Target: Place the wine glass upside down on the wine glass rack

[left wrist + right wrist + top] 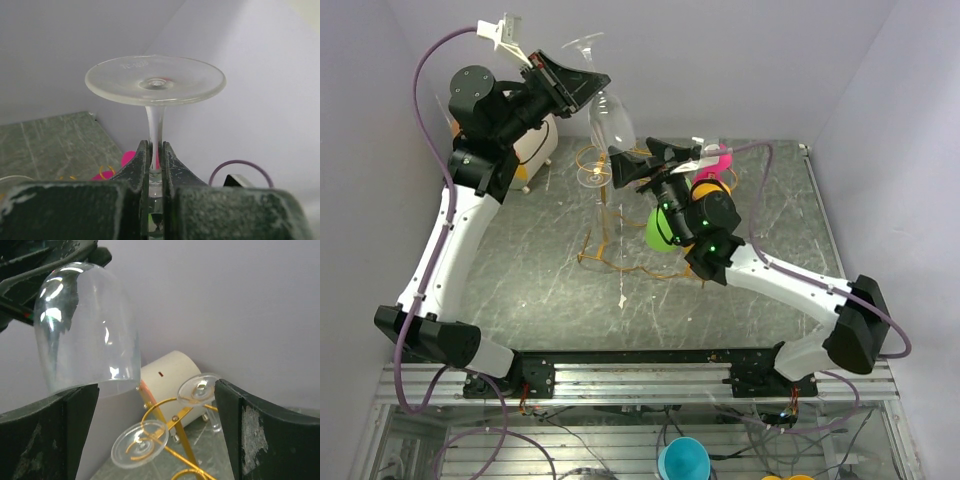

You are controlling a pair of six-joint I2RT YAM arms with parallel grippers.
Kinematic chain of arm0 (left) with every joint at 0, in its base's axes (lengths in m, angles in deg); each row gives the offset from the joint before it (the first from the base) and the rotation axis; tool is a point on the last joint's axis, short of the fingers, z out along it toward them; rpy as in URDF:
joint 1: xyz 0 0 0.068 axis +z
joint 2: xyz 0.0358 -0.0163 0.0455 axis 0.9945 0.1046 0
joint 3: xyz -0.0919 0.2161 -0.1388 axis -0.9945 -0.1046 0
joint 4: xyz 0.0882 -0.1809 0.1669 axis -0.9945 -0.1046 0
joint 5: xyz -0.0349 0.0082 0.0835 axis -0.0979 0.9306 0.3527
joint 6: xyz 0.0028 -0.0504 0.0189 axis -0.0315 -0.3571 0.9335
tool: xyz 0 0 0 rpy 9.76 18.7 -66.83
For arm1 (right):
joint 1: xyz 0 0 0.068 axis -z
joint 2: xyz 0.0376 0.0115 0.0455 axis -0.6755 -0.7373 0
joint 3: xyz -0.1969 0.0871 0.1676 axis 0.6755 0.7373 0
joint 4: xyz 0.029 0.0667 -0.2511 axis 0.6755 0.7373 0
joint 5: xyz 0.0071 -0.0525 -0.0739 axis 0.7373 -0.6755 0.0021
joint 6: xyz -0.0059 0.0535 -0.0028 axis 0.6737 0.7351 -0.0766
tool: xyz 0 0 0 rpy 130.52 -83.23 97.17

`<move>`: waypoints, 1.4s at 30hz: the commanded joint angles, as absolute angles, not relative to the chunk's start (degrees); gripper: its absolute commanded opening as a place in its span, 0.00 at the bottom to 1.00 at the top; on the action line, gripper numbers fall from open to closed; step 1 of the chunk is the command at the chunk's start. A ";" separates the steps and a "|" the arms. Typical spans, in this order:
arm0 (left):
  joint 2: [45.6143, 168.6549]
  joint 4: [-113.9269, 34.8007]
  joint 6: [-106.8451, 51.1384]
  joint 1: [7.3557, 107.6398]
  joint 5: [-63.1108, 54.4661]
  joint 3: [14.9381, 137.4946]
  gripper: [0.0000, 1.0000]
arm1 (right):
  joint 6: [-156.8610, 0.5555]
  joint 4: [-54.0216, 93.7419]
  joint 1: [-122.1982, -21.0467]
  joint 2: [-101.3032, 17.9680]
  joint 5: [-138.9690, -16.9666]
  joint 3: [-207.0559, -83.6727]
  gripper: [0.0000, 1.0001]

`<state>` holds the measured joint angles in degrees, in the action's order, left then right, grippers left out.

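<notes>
The clear wine glass (611,122) hangs upside down, foot up and bowl down, high above the table. My left gripper (582,85) is shut on its stem; the left wrist view shows the stem between the fingers (142,162) and the round foot (155,80) above them. The bowl (87,330) hangs just above and beside the golden wire rack (603,215), apart from it. Two other glasses hang in the rack's loops (177,432), with their feet (140,445) on top. My right gripper (622,165) is open and empty, close to the rack's top rail and below the bowl.
A cream drum with an orange face (535,140) stands to the left of the rack, and also shows in the right wrist view (170,372). A green item (658,232), an orange item (710,188) and pink items (712,160) lie under the right arm. Walls close in at the back and sides.
</notes>
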<state>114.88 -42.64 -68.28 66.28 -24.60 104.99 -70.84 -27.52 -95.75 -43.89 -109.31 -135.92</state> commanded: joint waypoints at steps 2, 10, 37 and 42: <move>114.65 -49.83 -51.57 65.39 -28.02 108.79 0.07 | -70.20 -21.81 -96.90 -36.71 -106.37 -133.15 1.00; 112.59 -63.24 -34.53 65.44 -29.53 112.74 0.07 | -69.87 -12.07 -96.90 -27.15 -100.20 -129.03 1.00; 99.68 -64.29 -35.10 52.58 -34.66 87.11 0.07 | -69.21 0.10 -95.60 -18.02 -120.49 -130.39 1.00; 100.03 -58.79 -37.06 52.01 -32.68 82.54 0.07 | -68.08 -0.24 -95.53 -13.64 -122.19 -127.50 1.00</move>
